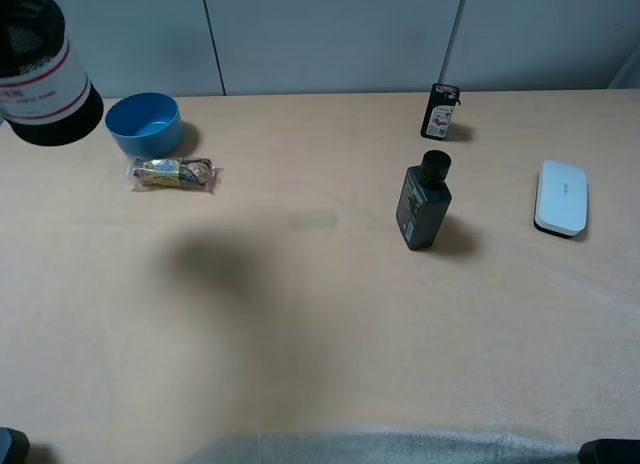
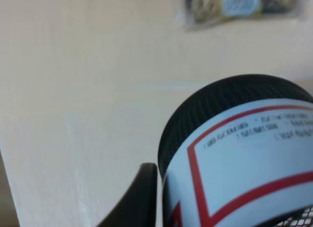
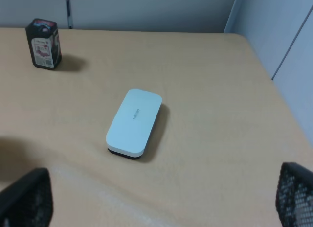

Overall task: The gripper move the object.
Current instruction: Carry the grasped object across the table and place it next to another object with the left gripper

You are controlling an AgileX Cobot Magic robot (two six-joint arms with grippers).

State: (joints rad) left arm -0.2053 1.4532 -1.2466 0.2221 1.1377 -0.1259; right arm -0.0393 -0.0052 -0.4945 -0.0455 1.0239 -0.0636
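Observation:
The black wire-mesh pen cup [image 1: 45, 69] with its white, red-lined label hangs high above the table's far left corner, close to the exterior camera. In the left wrist view the cup [image 2: 244, 144] fills the lower right of the frame, with one black finger [image 2: 139, 197] of my left gripper pressed against its side; the other finger is out of view. Its shadow lies on the table [image 1: 220, 264]. My right gripper [image 3: 159, 200] is open and empty near the table's right side, its two mesh-patterned fingertips [image 3: 24, 197] far apart.
A blue bowl [image 1: 143, 124] and a snack packet [image 1: 172, 173] lie at the far left, right of the cup in the exterior view. A dark bottle [image 1: 424, 204] stands right of centre, a small black box [image 1: 439, 111] behind it. A white flat box [image 1: 561, 197] lies at the right.

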